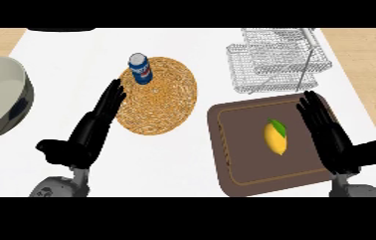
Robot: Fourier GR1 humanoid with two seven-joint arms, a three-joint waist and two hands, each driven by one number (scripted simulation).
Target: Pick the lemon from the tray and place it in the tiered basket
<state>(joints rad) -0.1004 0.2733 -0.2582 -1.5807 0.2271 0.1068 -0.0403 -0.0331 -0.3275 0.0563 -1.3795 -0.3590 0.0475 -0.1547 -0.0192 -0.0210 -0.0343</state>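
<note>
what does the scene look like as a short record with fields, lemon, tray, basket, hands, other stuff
lemon: lying on the tray, untouched
tray: brown, at the counter's right
basket: wire, tiered, beyond the tray, nothing visible in it
right hand: open, fingers straight, over the tray's right edge beside the lemon
left hand: open, at the mat's left edge
mat: round, woven
can: blue, upright on the mat
bowl: at the left edge, partly cut off

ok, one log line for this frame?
stage: pre-grasp | lemon: on brown tray | wire tiered basket: behind tray | right hand: open beside lemon | left hand: open
</note>
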